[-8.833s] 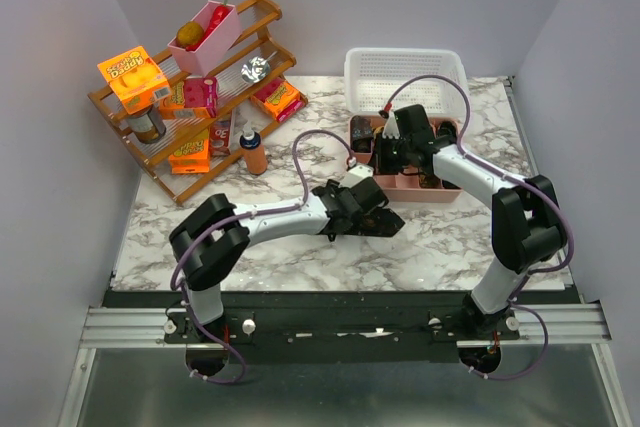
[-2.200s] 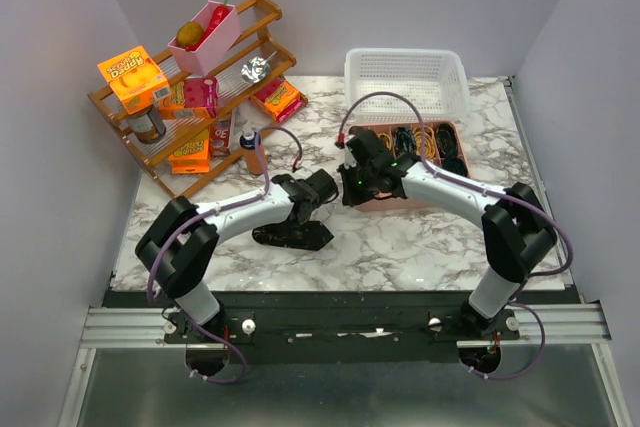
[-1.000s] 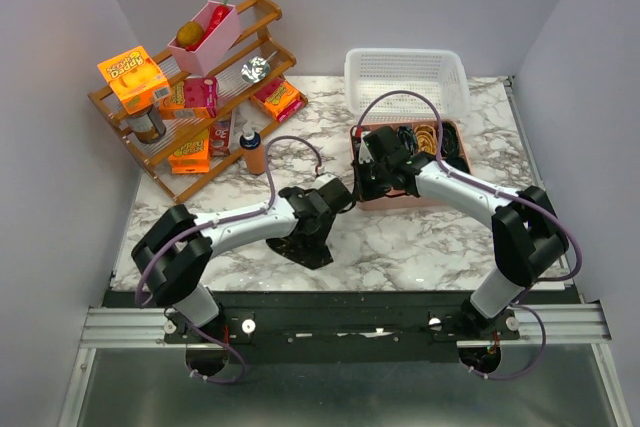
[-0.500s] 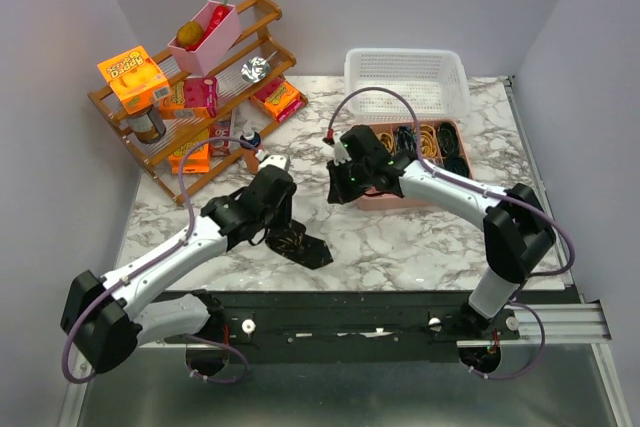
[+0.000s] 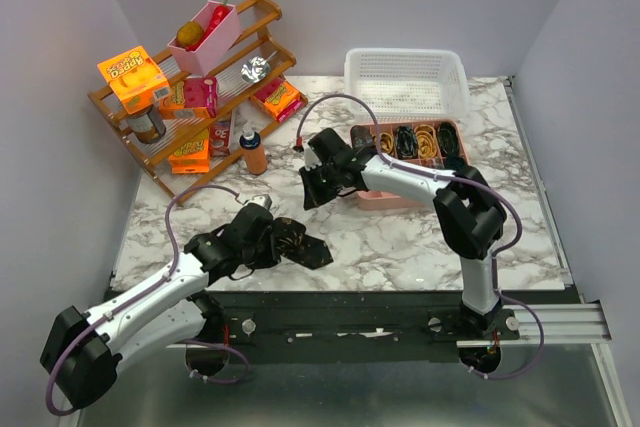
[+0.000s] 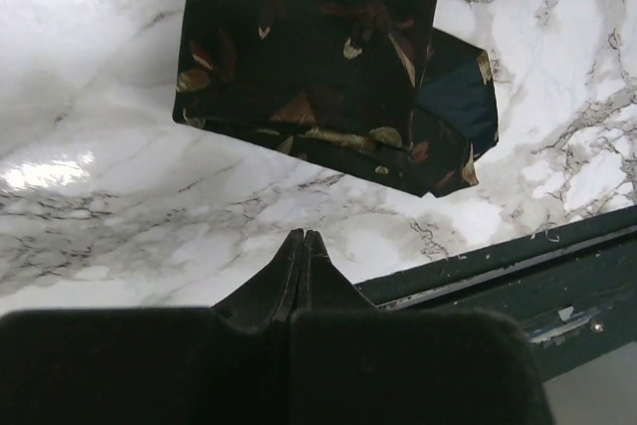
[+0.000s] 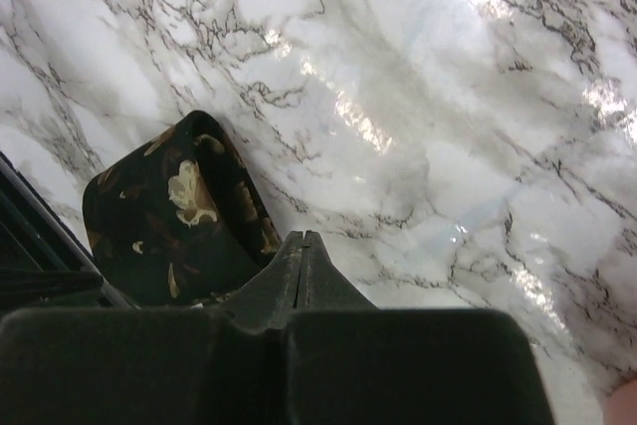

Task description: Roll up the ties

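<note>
A black tie [image 5: 300, 245] with a gold-brown pattern lies folded in a flat bundle on the marble near the front edge. In the left wrist view this tie [image 6: 318, 57] sits just ahead of my left gripper [image 6: 302, 236], with bare marble between them. My left gripper [image 5: 265, 235] is shut on nothing, just left of the bundle. My right gripper [image 5: 310, 192] hovers behind the tie, also shut and empty. From the right wrist, the tie [image 7: 169, 216] shows at lower left of that gripper [image 7: 302, 238]. Several rolled ties [image 5: 418, 139] sit as coils in the pink tray [image 5: 385, 197].
A white mesh basket [image 5: 405, 77] stands behind the tray. A wooden rack [image 5: 200, 97] with boxes and a pink bin fills the back left, and a small brown bottle [image 5: 255, 154] stands in front of it. The black table rail [image 5: 340, 297] runs along the front.
My left gripper has shut and its arm has drawn back toward the near left. The right arm has swung left from the tray. The tie stays on the marble.
</note>
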### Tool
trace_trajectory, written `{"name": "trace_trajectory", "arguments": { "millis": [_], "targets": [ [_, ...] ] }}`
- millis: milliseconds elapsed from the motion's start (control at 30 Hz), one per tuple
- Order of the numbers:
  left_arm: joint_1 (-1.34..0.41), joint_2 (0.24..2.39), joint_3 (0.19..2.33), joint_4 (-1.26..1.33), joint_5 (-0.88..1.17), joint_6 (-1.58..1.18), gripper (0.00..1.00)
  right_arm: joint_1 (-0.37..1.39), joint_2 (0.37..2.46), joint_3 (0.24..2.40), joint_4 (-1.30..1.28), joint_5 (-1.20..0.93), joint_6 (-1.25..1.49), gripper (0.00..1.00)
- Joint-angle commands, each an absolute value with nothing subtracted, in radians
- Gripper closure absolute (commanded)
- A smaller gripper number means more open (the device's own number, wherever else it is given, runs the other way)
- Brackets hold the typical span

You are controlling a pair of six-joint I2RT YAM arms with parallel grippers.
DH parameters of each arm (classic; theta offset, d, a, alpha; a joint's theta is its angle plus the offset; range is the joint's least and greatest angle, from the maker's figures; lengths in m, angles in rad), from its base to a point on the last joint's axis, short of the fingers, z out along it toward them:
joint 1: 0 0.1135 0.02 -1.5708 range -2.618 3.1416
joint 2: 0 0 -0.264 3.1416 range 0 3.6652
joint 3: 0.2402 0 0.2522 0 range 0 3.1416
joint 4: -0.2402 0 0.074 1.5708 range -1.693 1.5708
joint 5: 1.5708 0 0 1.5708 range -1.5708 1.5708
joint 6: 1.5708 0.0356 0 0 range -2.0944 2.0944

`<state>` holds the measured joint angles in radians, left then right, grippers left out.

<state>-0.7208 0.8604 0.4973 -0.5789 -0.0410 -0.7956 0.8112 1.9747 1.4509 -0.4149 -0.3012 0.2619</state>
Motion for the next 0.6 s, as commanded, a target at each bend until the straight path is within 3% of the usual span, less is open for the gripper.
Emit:
{"name": "trace_trajectory", "arguments": {
  "millis": [0, 567],
  "targets": [
    [-0.733, 0.851, 0.454, -0.519, -0.003, -0.884, 1.0, 0.83, 2.032, 1.531, -0.442, -0.333, 0.267, 0.99],
    [-0.733, 1.037, 0.368, -0.328, -0.06, -0.899, 1.0, 0.891, 2.077, 1.56, -0.561, -0.351, 0.218, 0.99]
  ]
}}
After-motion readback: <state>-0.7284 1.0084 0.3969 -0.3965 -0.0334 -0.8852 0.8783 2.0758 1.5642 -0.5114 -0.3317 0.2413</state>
